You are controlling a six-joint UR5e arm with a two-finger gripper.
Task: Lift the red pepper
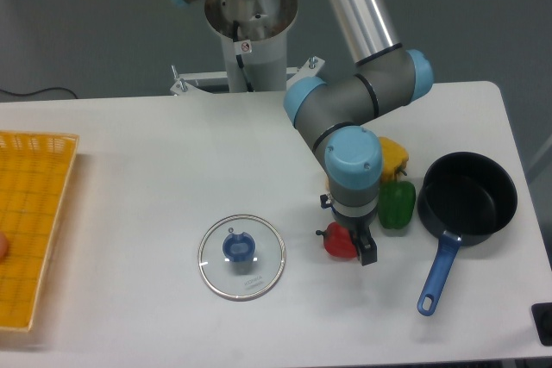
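Note:
The red pepper [338,241] is small and glossy and sits on the white table just right of centre. My gripper [354,243] is straight over it, with a dark finger [368,252] showing at the pepper's right side. The wrist hides the other finger and the top of the pepper. The jaws are open, not closed on the pepper. The green pepper [397,204] stands just to the right, and the yellow pepper [392,158] is behind it, partly hidden by the arm.
A black saucepan [467,198] with a blue handle [438,276] sits at the right. A glass lid [241,257] with a blue knob lies left of the red pepper. A yellow basket [33,213] is at the left edge.

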